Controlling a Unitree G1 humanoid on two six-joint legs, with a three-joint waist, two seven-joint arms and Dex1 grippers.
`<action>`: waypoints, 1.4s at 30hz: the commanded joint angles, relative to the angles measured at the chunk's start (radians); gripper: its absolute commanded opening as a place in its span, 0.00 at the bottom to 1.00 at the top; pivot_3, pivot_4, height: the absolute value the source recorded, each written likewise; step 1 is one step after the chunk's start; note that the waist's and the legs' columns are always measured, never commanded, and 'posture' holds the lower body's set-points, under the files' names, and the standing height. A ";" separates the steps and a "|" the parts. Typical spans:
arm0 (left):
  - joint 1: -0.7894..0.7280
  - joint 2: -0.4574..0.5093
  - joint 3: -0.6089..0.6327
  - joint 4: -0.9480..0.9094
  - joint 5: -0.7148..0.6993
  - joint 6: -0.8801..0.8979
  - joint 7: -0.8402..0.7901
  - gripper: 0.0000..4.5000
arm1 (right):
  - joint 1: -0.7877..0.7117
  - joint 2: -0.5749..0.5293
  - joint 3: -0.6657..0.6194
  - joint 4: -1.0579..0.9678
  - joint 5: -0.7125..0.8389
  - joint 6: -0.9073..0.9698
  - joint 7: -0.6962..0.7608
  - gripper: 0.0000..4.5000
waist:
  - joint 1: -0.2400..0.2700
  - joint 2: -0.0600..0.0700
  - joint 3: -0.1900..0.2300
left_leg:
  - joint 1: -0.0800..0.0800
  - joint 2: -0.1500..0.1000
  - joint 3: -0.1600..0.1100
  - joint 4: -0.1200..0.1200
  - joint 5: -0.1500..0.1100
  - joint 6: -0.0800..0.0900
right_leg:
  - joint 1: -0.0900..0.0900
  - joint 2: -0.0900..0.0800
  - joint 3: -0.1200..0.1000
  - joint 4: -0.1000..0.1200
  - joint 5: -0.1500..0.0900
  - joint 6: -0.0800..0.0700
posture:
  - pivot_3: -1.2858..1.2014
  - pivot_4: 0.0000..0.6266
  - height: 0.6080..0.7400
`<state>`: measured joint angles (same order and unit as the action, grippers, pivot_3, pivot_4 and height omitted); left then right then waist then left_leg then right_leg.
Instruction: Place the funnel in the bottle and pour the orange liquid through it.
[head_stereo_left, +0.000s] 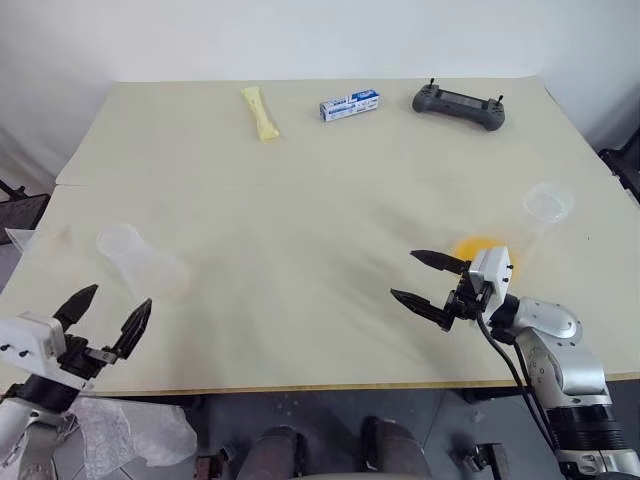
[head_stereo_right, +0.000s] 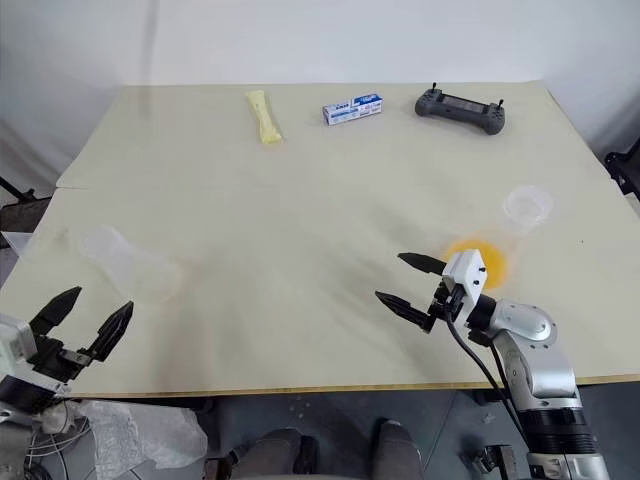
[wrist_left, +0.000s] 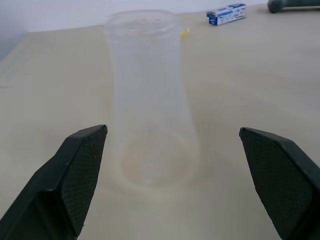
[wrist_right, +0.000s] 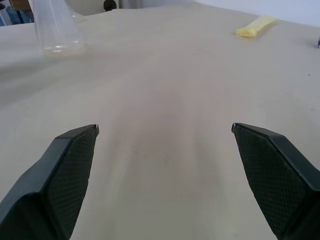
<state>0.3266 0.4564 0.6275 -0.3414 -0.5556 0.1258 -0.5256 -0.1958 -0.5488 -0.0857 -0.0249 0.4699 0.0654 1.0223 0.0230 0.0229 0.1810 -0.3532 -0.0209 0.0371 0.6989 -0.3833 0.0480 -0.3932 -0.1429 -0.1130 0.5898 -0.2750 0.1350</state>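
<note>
Right, with both our left gripper (head_stereo_left: 103, 316) and right gripper (head_stereo_left: 430, 280) spread wide and empty, we want the left one squared on the bottle (head_stereo_left: 140, 258) ahead, closing gently around its neck so it stays upright.

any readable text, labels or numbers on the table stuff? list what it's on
No text can be read.
Small blue-and-white box at the table's far edge: has printing on its side, too small and blurred to read.
Dark handheld controller beside it: no legible markings.
Pale yellow sachet: no print visible.
Clear bottle, clear cup: no labels or scale marks visible.
</note>
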 joint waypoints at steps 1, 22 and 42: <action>-0.051 0.038 0.013 0.018 -0.016 0.016 0.005 1.00 | 0.007 -0.002 -0.020 -0.031 0.008 -0.021 0.002 0.99 | -0.001 0.000 0.000 | 0.000 0.000 0.000 0.000 0.000 0.000 | 0.000 0.001 0.000 0.000 0.000 0.000 | 0.52 0.24 1.00; -0.393 0.181 -0.068 0.312 0.009 0.054 -0.097 0.72 | 0.093 0.001 -0.063 -0.134 0.010 -0.036 -0.073 1.00 | -0.003 0.000 0.000 | 0.000 0.001 0.001 0.000 0.000 0.000 | -0.001 0.006 -0.006 0.001 0.000 0.000 | 0.52 0.24 1.00; -0.913 0.129 -0.485 0.551 0.080 0.058 -0.455 0.54 | 0.107 -0.022 -0.093 -0.181 0.023 -0.013 -0.090 1.00 | -0.001 -0.002 0.001 | 0.000 0.000 0.002 0.001 0.000 0.000 | -0.001 0.009 -0.007 0.002 0.001 0.001 | 0.52 0.24 1.00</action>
<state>-0.5575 0.5881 0.1608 0.1954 -0.4914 0.2127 -0.9532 -0.0923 -0.5592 -0.1520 -0.1651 0.4756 0.0578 0.9388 0.0215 0.0210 0.1821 -0.3533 -0.0205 0.0399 0.6998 -0.3828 0.0478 -0.3939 -0.1335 -0.1198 0.5920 -0.2744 0.1362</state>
